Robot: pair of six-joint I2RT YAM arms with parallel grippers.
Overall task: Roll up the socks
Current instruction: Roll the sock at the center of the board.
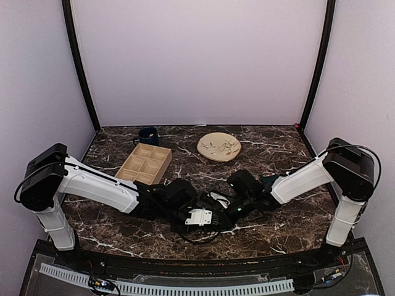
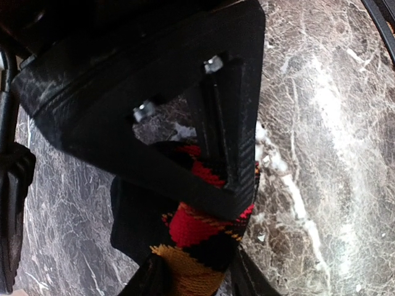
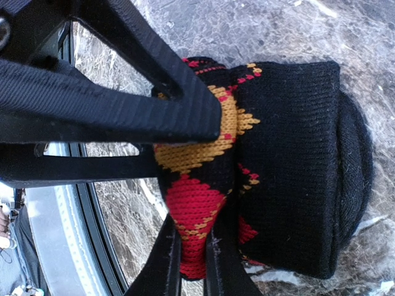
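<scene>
My left gripper [image 2: 185,179] and right gripper [image 3: 185,145] each clamp the black argyle sock [image 3: 284,172], which lies bunched in a thick fold on the table [image 1: 278,234], towards the middle of its near edge.

Seen from above, we have soft, even light from overhead: the pale walls [image 1: 197,55] turn a flat lilac, the marble surface [image 1: 278,228] carries only faint shadows, and the middle of the picture sinks into one dark mass with little detail. At the left wrist we find the left gripper [image 2: 216,197] close to the lens, dim and soft, while the surface beside it glares white. At the right wrist the knit of the argyle sock [image 3: 290,185] is crisp, the right gripper [image 3: 185,145] slightly blurred, the far surface hazy and washed out
</scene>
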